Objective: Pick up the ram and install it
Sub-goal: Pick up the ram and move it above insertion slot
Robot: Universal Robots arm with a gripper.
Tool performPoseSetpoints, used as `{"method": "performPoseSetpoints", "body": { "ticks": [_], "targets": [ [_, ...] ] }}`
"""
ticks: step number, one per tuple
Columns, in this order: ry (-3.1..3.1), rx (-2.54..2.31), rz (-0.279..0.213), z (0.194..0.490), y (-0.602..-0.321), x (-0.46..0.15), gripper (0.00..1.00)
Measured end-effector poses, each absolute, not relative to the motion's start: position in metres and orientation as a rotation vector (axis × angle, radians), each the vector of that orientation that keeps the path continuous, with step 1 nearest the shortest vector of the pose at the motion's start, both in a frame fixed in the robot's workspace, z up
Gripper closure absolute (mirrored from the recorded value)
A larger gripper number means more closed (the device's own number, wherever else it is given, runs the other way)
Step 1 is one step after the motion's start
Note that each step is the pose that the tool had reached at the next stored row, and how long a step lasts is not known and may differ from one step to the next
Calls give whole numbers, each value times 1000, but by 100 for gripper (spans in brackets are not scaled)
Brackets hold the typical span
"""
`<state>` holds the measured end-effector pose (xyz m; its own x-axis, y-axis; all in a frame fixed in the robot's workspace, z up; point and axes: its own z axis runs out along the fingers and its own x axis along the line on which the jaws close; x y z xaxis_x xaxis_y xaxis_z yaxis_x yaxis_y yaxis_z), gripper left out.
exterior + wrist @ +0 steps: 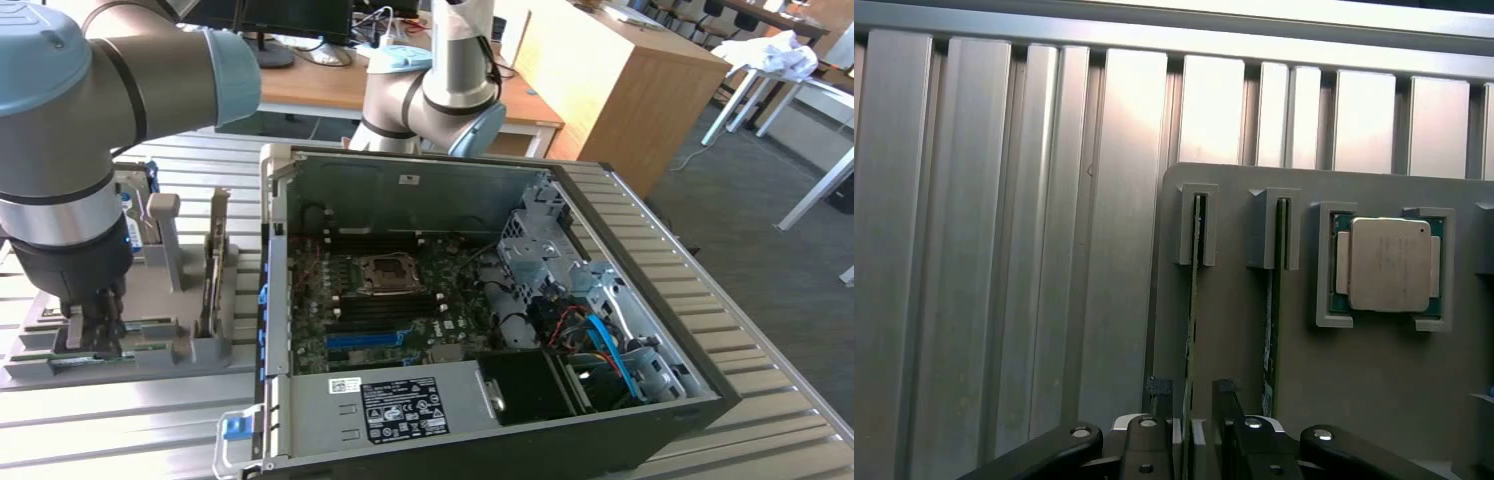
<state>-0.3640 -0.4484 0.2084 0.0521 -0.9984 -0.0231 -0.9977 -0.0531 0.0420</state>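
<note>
The ram (1191, 300) is a thin green stick standing on edge in a slot of the grey holder (1234, 350). A second, similar stick (1274, 300) stands in the neighbouring slot. My gripper (1192, 398) is lowered over the first stick. Its fingers (1160, 395) stand on either side of the ram with small gaps, so it is open and not clamped. In the exterior view the gripper (96, 335) reaches down into the holder (174, 355) at the left. The arm hides only the middle of the ram under it.
A square silver processor (1389, 265) lies in its own pocket of the holder. To the exterior view's right of the holder stands the open computer case (587, 200), with its motherboard (400, 300) and power supply (400, 400). A ribbed metal table (1004, 250) lies underneath.
</note>
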Motion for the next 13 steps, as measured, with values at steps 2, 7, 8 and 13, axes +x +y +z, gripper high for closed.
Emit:
{"method": "performPoseSetpoints", "body": {
  "ticks": [2, 7, 8, 13],
  "targets": [
    [-2152, 2268, -71, 208, -448, -364, 70],
    [-2152, 2268, -71, 206, -448, -364, 70],
    [-2152, 2268, -71, 206, -448, -364, 70],
    [-2152, 2268, -71, 204, -448, -364, 70]
  ]
}}
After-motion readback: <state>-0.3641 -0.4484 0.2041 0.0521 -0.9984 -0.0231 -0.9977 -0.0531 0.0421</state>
